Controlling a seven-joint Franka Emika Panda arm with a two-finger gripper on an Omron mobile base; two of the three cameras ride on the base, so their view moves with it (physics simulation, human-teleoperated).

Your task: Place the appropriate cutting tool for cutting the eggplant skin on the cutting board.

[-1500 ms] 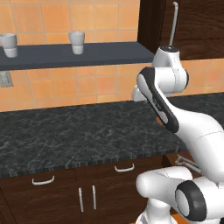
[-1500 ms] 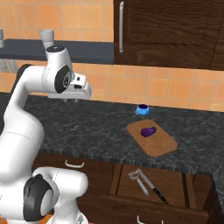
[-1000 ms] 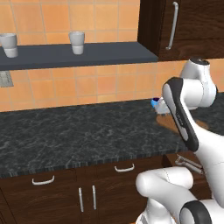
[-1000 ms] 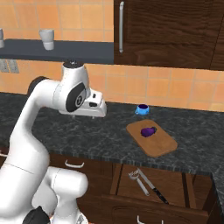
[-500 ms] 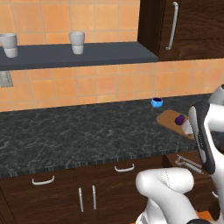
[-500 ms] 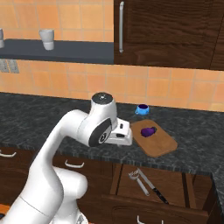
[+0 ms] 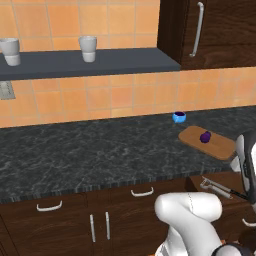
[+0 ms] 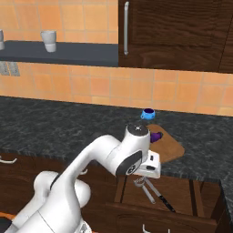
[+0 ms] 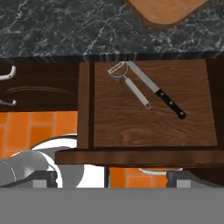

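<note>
The tool [image 8: 146, 178] hangs over the open drawer [image 9: 148, 107], pointing down into it, above the level of the worktop [image 8: 68, 123] and in front of its edge; whether its fingers are apart or together I cannot tell, and I see nothing in them. Straight beneath, in the hand view, two utensils lie side by side on the drawer's wooden floor: a silver peeler [image 9: 127, 82] with its head toward the worktop, and a black-handled knife [image 9: 156, 90] just beside it, nearly touching at the top. For skin, the peeler looks like the right pick, which would explain the arm reaching down here rather than toward the board. Up on the worktop, the cutting board [image 8: 170, 148] waits with the eggplant [image 8: 156, 136] resting on it, the small blue bowl [image 8: 147, 113] just behind. Nothing grasped yet, by the look of it.
</note>
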